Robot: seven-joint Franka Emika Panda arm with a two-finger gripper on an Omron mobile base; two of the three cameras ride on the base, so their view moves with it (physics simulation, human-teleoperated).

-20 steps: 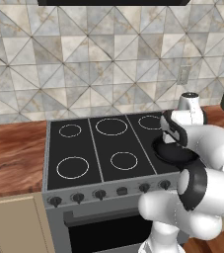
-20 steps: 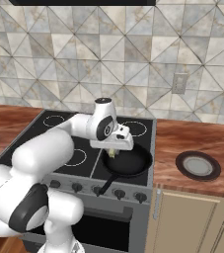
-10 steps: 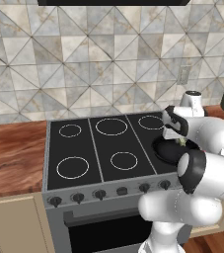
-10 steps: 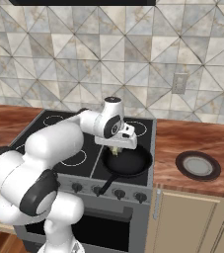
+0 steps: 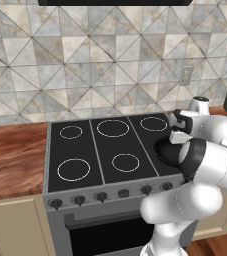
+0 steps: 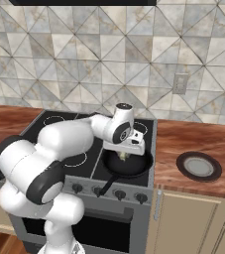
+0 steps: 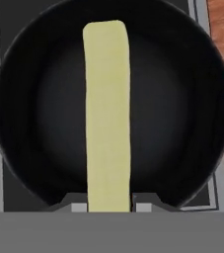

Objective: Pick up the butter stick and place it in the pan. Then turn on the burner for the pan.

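Gripper [image 7: 108, 206] clamped on the butter stick [image 7: 107, 113], fingertips [image 7: 73, 203] tight against both sides of its near end in hand view. Stick is a pale yellow bar running straight up the frame, w/ the black pan [image 7: 197, 99] right behind it; far end falls inside the pan rim. Can't tell from hand view whether stick touches the pan floor. Right base view: hand [image 6: 126, 147] hangs over the pan [image 6: 139, 168] on the front right burner of the stove [image 6: 84, 144], small yellow bit of stick [image 6: 123, 157] showing under the hand, above the pan base. Pan handle [image 6: 106, 184] points toward the stove front, over the knobs [image 6: 119, 194]. Grey dish [image 6: 199, 166] w/ dark rim sits on the wood counter [image 6: 183, 139] right of the stove, well apart from pan. Left base view: arm covers most of the pan [image 5: 167, 150]; knob row [image 5: 102, 196] along the stove front
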